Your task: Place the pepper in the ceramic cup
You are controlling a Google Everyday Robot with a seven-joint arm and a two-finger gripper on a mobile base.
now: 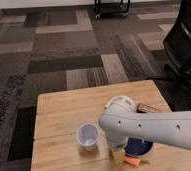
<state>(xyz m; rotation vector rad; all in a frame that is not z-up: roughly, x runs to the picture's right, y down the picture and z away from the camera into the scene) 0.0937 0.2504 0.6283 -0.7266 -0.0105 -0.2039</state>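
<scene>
Camera view: gripper (119, 149) well above table, right of ceramic cup (88, 135), beside pepper (133, 161); grip state indiscernible. Approach step; next, grasp pepper.

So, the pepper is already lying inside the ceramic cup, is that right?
Not quite: the camera view shows the pepper lying on the wooden table beside the blue bowl; the ceramic cup holds nothing. The gripper hovers well above the table between cup and bowl.

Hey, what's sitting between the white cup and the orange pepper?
In the camera view, the gripper's pale yellow finger hangs between the ceramic cup and the pepper.
</scene>
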